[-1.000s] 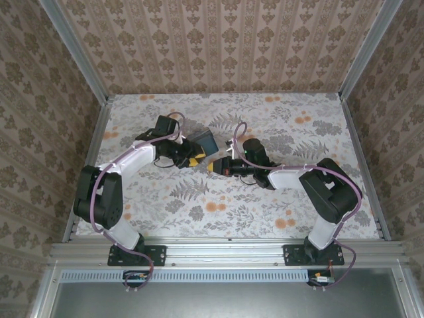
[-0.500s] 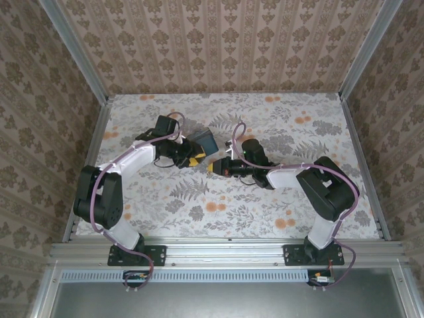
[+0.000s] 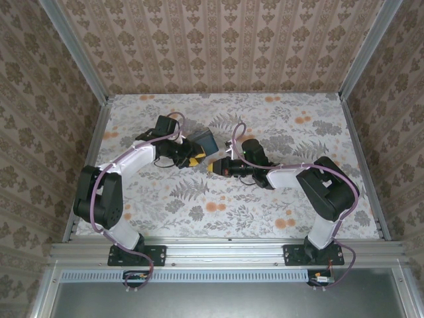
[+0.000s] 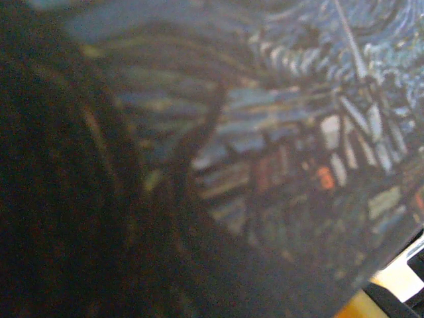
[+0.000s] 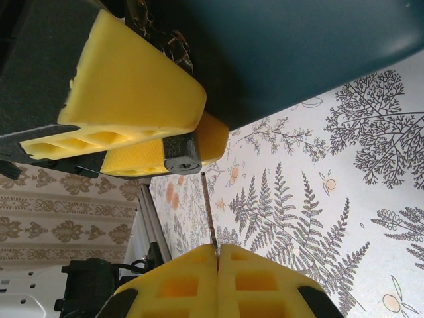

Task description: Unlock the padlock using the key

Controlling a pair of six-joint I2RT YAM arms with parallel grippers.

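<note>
Two claws nearly meet: the left claw (image 3: 193, 158) clamps the padlock (image 3: 205, 140) (swirl print blurred in its wrist view is on another thing); the right claw (image 5: 217, 252) pinches the key (image 5: 209, 212), too small to tell from above, tip ahead just beside the padlock.

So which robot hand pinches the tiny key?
The right gripper: it pinches the thin dark key, while the left gripper clamps the small dark padlock.

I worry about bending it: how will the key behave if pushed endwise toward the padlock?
The key looks thin and long, so an off-axis push would likely flex it. The right gripper pinches only its end between yellow pads, so it may pivot or slip. It is probably very light.
</note>
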